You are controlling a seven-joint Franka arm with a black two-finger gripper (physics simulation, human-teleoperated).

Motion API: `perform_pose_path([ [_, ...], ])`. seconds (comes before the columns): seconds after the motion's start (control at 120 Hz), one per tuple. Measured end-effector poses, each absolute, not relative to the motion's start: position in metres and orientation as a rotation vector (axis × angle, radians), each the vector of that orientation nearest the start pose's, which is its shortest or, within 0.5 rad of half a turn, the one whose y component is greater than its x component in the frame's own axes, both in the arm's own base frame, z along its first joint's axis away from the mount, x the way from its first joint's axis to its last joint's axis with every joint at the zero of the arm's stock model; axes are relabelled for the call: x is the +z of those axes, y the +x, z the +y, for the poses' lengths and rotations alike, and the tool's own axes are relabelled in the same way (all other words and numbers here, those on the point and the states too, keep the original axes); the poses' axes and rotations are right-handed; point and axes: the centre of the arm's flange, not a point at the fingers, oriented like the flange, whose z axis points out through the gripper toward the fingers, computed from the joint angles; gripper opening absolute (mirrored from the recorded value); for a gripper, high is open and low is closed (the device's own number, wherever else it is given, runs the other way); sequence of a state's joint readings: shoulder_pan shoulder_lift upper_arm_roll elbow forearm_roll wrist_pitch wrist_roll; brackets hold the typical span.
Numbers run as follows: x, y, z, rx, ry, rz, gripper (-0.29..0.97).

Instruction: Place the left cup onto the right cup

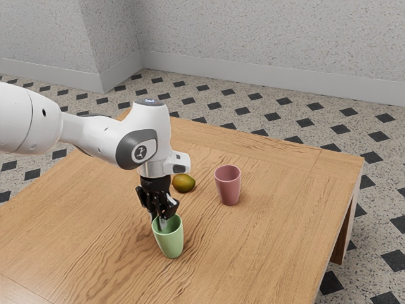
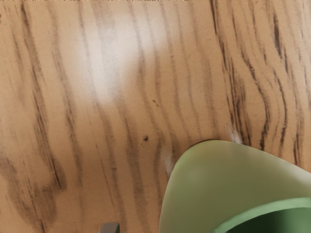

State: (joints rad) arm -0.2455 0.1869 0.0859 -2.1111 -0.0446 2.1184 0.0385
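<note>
- In the exterior view the arm (image 1: 76, 136) comes in from the exterior view's left and bends down, so the jaws hang straight over the green cup (image 1: 169, 239). This is the cup on the exterior view's left, the one to be moved.
- The green cup stands upright, mouth up, on the tabletop (image 1: 272, 240). The jaws reach down to its rim on the side nearest the arm. I read this as a rim grip being set up, with one side inside the mouth and one outside the wall.
- The pink cup (image 1: 228, 184) also stands upright and mouth up. It is well apart from the green cup, toward the exterior view's right and further back. It is the target, and its open mouth is what the green cup has to come down onto.
- A yellow-green fruit (image 1: 183, 183) lies on the wood behind the hand, near the pink cup and touching neither cup. It sits well off the straight line between the cups, but the carry probably still needs a clear lift first.
- In the wrist view the cup's pale green wall (image 2: 228, 184) curves just under the hand, with bare wood grain beyond it.
- One grey fingertip (image 2: 110, 227) shows over bare wood, apart from that wall. So the jaws stand apart and are not yet clamped on the cup.
- The step in hand looks like closing on the rim. The lift and the carry to the pink cup are not yet done.
</note>
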Motion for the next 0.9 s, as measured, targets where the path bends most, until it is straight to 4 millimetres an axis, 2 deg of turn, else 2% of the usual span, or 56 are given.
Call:
perform_pose_path([
  [0.6, 0.316, 0.541, -0.091, 0.275, -3.126, 0.273, -0.08],
  [0.9, 0.345, 0.541, -0.094, 0.197, -3.135, 0.281, -0.10],
])
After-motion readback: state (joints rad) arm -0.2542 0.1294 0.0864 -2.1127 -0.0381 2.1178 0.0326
